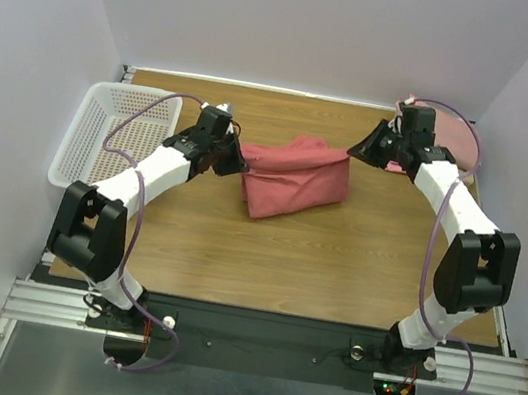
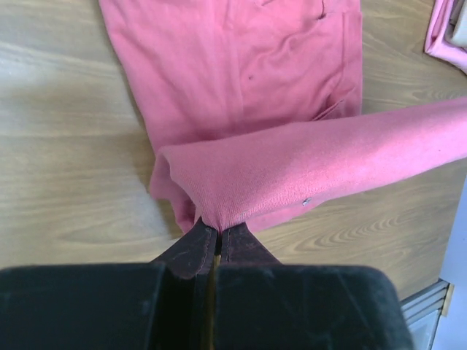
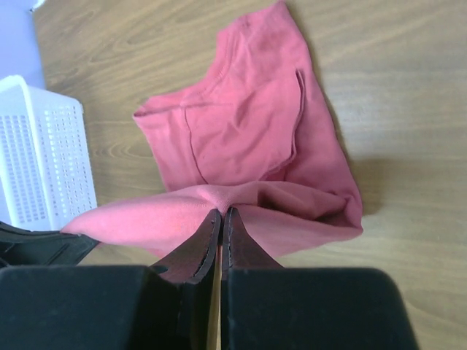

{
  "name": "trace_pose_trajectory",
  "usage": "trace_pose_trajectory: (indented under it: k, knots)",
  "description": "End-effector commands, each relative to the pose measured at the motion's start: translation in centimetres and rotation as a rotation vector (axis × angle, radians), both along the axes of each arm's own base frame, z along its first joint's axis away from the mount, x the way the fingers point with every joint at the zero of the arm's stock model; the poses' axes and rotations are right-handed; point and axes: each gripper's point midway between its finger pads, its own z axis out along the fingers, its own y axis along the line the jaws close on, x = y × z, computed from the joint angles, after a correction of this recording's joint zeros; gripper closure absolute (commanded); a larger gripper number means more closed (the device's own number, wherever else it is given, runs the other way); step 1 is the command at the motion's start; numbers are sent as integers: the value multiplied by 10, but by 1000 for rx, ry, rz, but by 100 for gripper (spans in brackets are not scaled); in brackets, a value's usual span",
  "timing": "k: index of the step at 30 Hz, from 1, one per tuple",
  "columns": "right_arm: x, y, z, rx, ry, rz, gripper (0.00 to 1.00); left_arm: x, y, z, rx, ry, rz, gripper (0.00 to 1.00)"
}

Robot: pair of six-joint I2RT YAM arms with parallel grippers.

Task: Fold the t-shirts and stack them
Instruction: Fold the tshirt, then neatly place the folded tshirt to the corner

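Shirt (image 1: 293, 177) corners vanish, apparently pinched, inside both jaws.

free: near half of table (image 1: 282, 272) | obstacles: basket (image 1: 87, 133) at left edge (white mesh), red shirt (image 1: 296, 178) mid-table

Wooden table (image 1: 333, 270), pale lilac walls (image 1: 313, 23)

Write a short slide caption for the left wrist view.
Left hand, shut, pinches a fold of the coral-red shirt over the wooden table.
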Motion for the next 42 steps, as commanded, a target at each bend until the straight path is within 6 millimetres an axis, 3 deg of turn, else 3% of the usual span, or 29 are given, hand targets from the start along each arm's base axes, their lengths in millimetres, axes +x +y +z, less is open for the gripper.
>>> trace_pose_trajectory:
  k: [1, 5, 6, 8, 12, 14, 17, 18, 19, 20, 22, 23, 25, 26, 27, 28, 30, 31, 32, 34, 36, 37, 39, 42]
  knots:
    - [36, -2, 27, -10, -118, -11, 100, 28, 1, 26, 5, -91, -39, 100]
    - [54, 3, 34, 1, -139, 0, 100, 44, 0, 19, 7, -77, -54, 100]
    - [60, 5, 23, 1, -120, 6, 100, 48, 1, 11, 12, -62, -53, 100]
    - [71, 7, 27, 4, -135, 11, 100, 58, 1, 11, 7, -69, -52, 100]
    - [99, 11, 7, -6, -122, 18, 100, 79, 10, -7, 12, -35, -34, 100]
    - [110, 17, 13, -1, -149, 46, 100, 89, 12, -14, 19, -31, -22, 100]
    - [126, 22, -10, -10, -134, 78, 100, 102, 17, -18, 34, -40, -1, 100]
    - [136, 25, 1, -1, -171, 93, 100, 106, 17, -27, 43, -27, 7, 100]
    - [143, 26, -20, -16, -153, 109, 100, 111, 20, -27, 43, -28, 14, 100]
    - [148, 28, -24, -15, -156, 118, 100, 114, 21, -35, 49, -15, 19, 100]
    - [162, 35, -16, -9, -204, 156, 99, 121, 25, -37, 54, -7, 39, 100]
    - [166, 38, -30, -13, -198, 189, 94, 128, 29, -34, 55, -12, 54, 96]
    - [165, 51, -24, 17, -237, 283, 81, 131, 32, -35, 57, -12, 60, 85]
    - [166, 52, -29, 21, -238, 302, 50, 132, 33, -32, 58, -19, 62, 59]
    - [164, 56, -26, 32, -246, 330, 35, 131, 33, -27, 57, -28, 63, 47]
    - [162, 57, -27, 29, -247, 342, 1, 130, 33, -24, 55, -32, 62, 39]
    - [155, 56, -20, 17, -259, 355, 0, 125, 33, -13, 50, -48, 55, 2]
    - [151, 55, -17, 8, -263, 358, 0, 125, 34, -7, 47, -62, 54, 2]
    - [145, 51, -30, -20, -245, 369, 0, 121, 35, 3, 46, -80, 52, 2]
    - [137, 47, -27, -67, -271, 400, 0, 109, 38, 1, 50, -68, 50, 2]
    - [126, 39, -50, -110, -230, 406, 0, 99, 40, 15, 45, -96, 51, 2]
    - [121, 37, -53, -147, -242, 428, 0, 89, 43, 5, 53, -71, 53, 2]
    - [119, 28, -68, -202, -220, 410, 0, 76, 46, 17, 44, -100, 55, 2]
    - [118, 20, -89, -261, -196, 411, 0, 46, 47, 18, 37, -107, 44, 2]
